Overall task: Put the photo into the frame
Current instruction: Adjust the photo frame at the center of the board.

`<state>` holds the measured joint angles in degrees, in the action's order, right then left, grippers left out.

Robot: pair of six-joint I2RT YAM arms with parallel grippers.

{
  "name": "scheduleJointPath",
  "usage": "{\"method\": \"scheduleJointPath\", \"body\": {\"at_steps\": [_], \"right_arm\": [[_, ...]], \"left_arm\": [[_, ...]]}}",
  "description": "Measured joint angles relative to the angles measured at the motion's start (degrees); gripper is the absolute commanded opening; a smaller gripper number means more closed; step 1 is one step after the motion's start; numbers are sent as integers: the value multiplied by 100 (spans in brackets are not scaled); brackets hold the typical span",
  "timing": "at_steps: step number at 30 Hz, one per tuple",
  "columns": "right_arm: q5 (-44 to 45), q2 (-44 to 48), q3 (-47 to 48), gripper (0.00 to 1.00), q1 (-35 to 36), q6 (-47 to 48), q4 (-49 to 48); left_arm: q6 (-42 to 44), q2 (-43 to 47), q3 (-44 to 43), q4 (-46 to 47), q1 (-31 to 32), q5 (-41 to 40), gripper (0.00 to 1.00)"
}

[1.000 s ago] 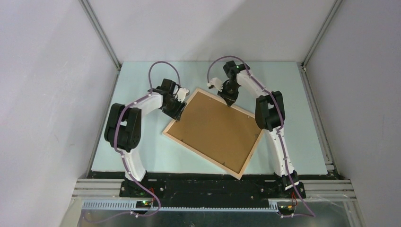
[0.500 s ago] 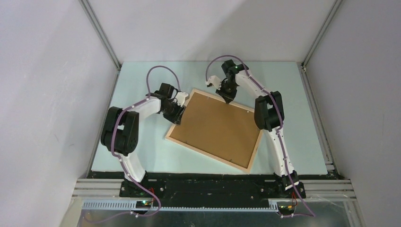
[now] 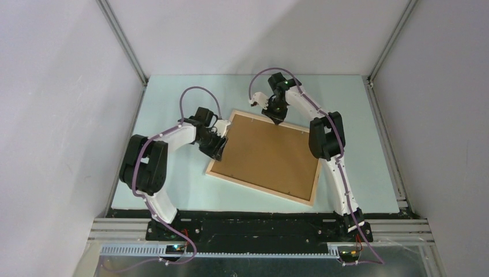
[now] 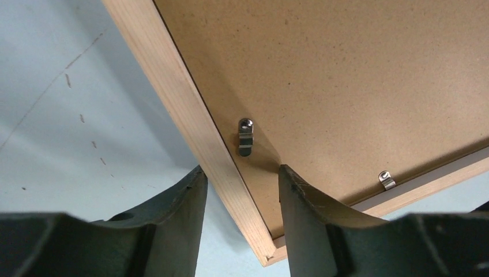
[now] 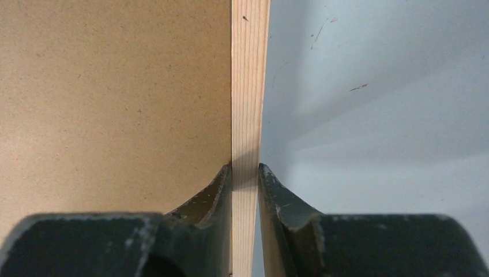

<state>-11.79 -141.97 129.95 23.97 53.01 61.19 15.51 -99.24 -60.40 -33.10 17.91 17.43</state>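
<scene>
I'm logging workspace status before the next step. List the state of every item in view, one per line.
frame: back side up on the table
backing board: seated in the frame's back
metal clip: flat against the backing board
left end effector: open, astride the frame's rail
right end effector: shut on the frame's rail
photo: not visible

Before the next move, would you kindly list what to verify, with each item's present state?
1. Right pincer clamped on the frame at its far rail: ok.
2. Left pincer closed on the left rail: not ok, its jaws straddle the rail, open.
3. Frame lying back side up: ok.
4. Backing board sitting inside the rails: ok.
5. Metal clip turned to lock the board: cannot tell.
6. Photo inside the frame: cannot tell, it is not in view.
</scene>
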Motion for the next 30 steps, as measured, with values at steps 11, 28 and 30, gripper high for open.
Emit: {"method": "scheduleJointPath", "body": {"at_steps": [11,28,30], "right_arm": [[57,164,-306,37,17,-94,-315],[46,369,-664,37,17,-308,-461],[44,378,-682,37,17,-330,-466]], "left_arm": [[22,-243,-627,-297,146,-282,53],[214,-546,-850,-354,343,-732,41],[216,-549,-863,-372,348,-774,36]]}}
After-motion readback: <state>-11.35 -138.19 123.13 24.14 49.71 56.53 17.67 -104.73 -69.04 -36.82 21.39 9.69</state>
